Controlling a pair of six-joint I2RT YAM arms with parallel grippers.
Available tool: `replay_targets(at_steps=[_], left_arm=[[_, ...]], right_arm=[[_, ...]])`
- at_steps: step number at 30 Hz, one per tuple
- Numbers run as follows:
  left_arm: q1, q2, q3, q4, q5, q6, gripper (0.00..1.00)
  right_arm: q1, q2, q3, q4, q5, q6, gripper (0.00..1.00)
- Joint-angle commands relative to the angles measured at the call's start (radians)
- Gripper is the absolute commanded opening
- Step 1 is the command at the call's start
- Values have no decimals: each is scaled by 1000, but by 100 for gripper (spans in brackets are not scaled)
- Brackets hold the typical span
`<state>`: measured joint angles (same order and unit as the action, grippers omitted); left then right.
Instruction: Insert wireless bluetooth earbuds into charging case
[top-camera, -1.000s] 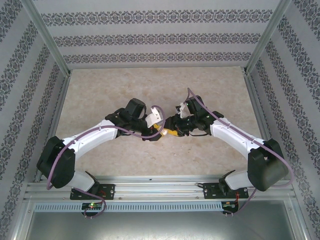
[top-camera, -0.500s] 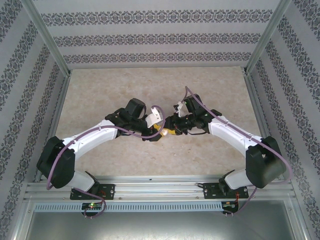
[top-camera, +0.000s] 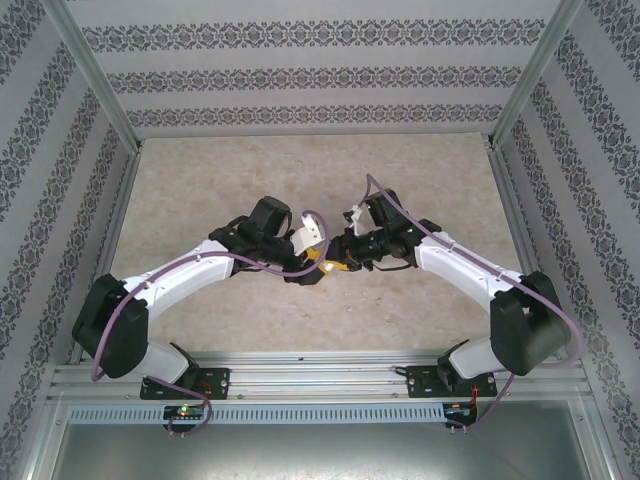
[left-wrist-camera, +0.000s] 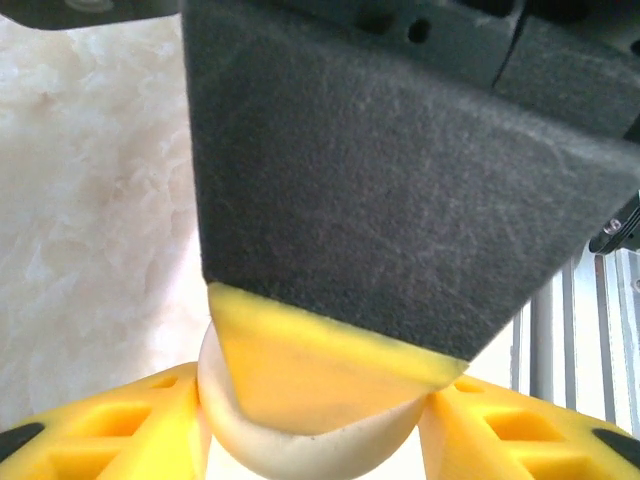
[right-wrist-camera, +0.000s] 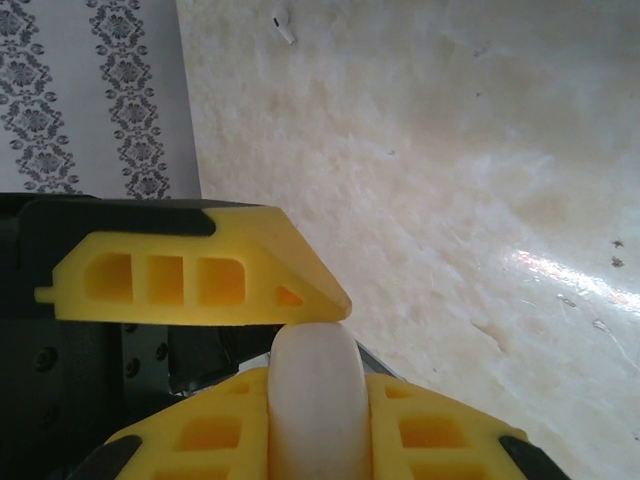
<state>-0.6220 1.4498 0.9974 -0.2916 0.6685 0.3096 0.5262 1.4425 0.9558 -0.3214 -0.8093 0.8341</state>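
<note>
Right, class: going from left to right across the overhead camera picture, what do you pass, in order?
Left wall → left arm → left gripper → right gripper → right arm → right wall.

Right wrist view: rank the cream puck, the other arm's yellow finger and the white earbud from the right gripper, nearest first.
1. Cream puck, between the jaws of the right gripper.
2. Other arm's yellow finger, just above the puck, to the left.
3. White earbud, far up the table, by the wall.
</note>
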Motion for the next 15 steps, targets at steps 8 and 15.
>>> replay_targets(at_steps=[8,15], left_arm=[[34,-148,32,59,-229,-290,65],[90,-184,4,184,-94,-759,59]], right_arm=[[-45,-175,-119,272,131,161,14],[-61,-288,-170,460,246,243,14]])
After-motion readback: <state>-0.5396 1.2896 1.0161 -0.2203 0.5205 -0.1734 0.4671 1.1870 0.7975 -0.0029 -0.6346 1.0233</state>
